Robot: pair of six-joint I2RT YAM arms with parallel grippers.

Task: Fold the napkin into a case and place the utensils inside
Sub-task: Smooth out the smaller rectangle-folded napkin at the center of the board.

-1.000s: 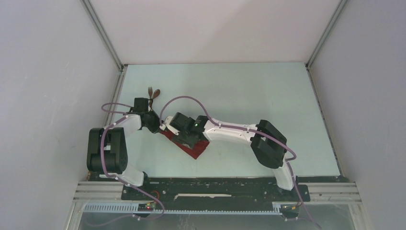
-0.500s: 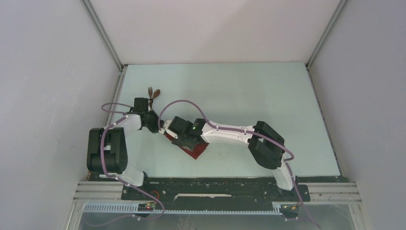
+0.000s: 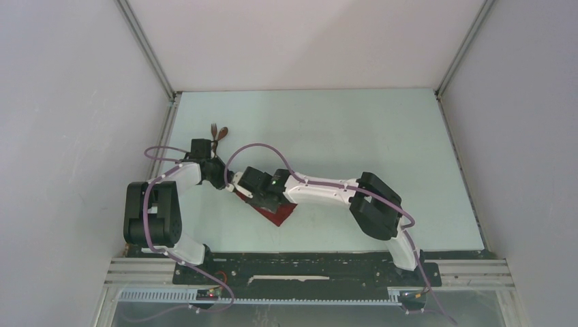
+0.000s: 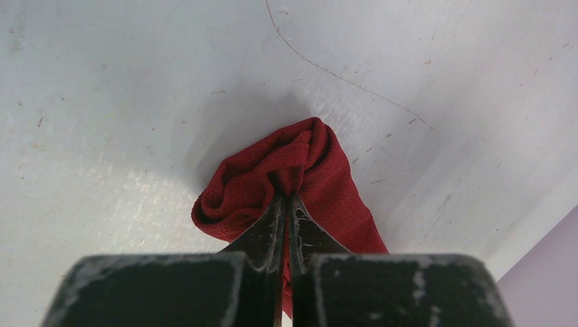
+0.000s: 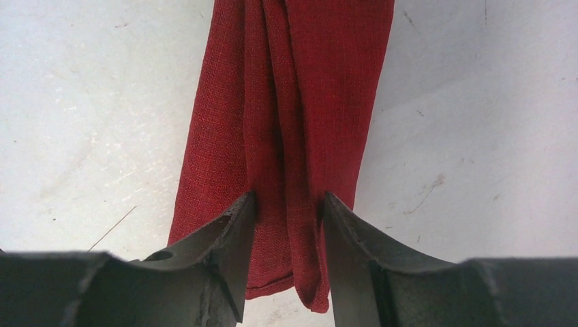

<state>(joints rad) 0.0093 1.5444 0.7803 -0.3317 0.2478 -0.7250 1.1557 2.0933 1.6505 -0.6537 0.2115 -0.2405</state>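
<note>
The dark red napkin [image 3: 278, 214] lies as a narrow folded strip on the table, mostly under my two wrists. In the left wrist view its end [image 4: 300, 157] is bunched up, and my left gripper [image 4: 287, 197] is shut on that bunch. My right gripper [image 5: 286, 201] is open and straddles the middle folds of the napkin [image 5: 293, 82] near its other end, both fingers down against the cloth. From above, the left gripper [image 3: 228, 185] and right gripper [image 3: 242, 194] sit close together. The utensils [image 3: 218, 133], a dark fork and spoon, lie together behind the left wrist.
The pale table [image 3: 354, 136] is walled in by grey panels at the left, right and back. A purple cable [image 3: 252, 146] arcs over the right wrist. The right arm's elbow [image 3: 373, 204] stands over the table's front right.
The right arm has slid a little to the left along the napkin, covering more of it, and its jaws have narrowed around the folds. The left gripper has kept still.
</note>
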